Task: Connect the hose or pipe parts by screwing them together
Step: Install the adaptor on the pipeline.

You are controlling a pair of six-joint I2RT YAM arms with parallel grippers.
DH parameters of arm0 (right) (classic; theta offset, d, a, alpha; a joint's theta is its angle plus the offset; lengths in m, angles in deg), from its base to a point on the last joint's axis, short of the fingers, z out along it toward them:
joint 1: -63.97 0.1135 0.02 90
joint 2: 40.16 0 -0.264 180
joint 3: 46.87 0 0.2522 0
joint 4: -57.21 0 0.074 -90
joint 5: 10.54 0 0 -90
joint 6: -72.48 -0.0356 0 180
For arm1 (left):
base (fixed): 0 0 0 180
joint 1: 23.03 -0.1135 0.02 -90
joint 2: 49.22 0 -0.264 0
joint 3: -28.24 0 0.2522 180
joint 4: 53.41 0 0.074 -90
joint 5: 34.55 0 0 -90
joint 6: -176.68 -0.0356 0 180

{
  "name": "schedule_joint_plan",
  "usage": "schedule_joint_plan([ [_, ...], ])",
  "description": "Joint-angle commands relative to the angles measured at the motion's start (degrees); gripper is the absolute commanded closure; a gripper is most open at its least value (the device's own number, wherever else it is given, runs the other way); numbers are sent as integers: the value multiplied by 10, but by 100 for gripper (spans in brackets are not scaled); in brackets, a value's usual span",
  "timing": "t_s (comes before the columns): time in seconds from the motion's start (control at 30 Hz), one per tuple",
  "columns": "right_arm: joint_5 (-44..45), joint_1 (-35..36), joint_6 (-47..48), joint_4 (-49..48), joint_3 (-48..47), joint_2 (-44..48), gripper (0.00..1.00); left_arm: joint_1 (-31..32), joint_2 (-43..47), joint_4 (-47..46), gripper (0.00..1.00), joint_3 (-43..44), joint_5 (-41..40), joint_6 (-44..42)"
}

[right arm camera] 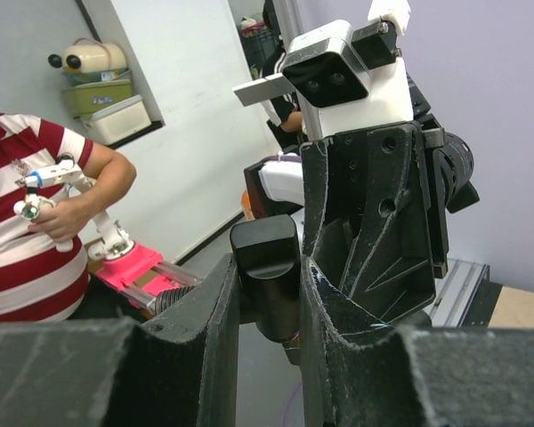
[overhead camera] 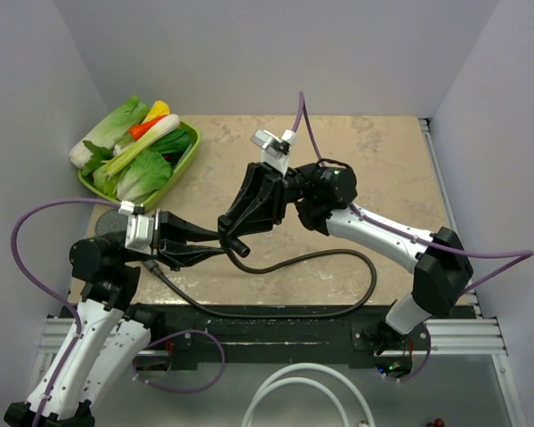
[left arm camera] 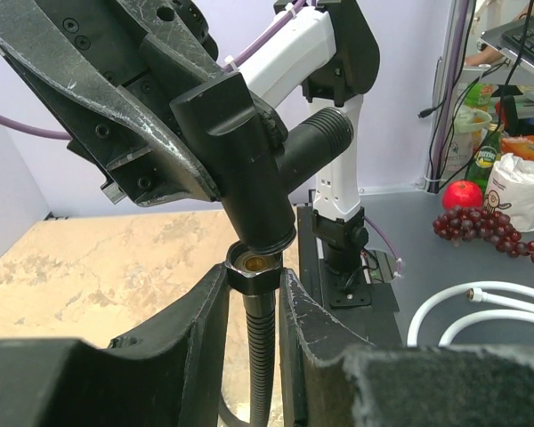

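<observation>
The left gripper (left arm camera: 254,283) is clamped on the brass-lined nut (left arm camera: 254,264) at one end of the hose (left arm camera: 261,356), a finger on either side, and holds it upright above the table (overhead camera: 383,169). The hose hangs straight down between the fingers.

The right gripper (right arm camera: 269,277) is closed on the black fitting (left arm camera: 247,169), whose body sits squeezed between its two fingers. It reaches in from the right so that the two grippers meet tip to tip over the middle of the table, towards the near edge.

In the left wrist view the fitting's lower end hovers just above the mouth of the nut, tilted a little off the hose's line. No thread has caught yet. A threaded side stub of the fitting points away to the right, bare.

From above, the hose runs from the grippers out to the right, bends round along the near edge and comes back under the left arm (its far end lies just below that wrist).

A grey disc (overhead camera: 109,214) lies on the table at the left, partly hidden by the left arm, well apart from the fitting. Behind it stands a green tray (overhead camera: 189,153) of vegetables. A white tube (overhead camera: 294,387) loops below the table edge.
</observation>
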Motion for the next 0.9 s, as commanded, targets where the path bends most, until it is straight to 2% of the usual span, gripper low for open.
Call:
schedule_joint_plan([
  [0.0, -1, 3, 5, -84, -26, 4, 100, 1, 7, -6, 100, 11, -1, 8],
  [0.67, -6, 4, 7, -86, -32, -22, 100, 1, 11, -22, 100, 13, -9, 26],
  [0.87, -19, 4, 36, -39, -16, -6, 100, 1, 11, -18, 100, 16, -13, 24],
])
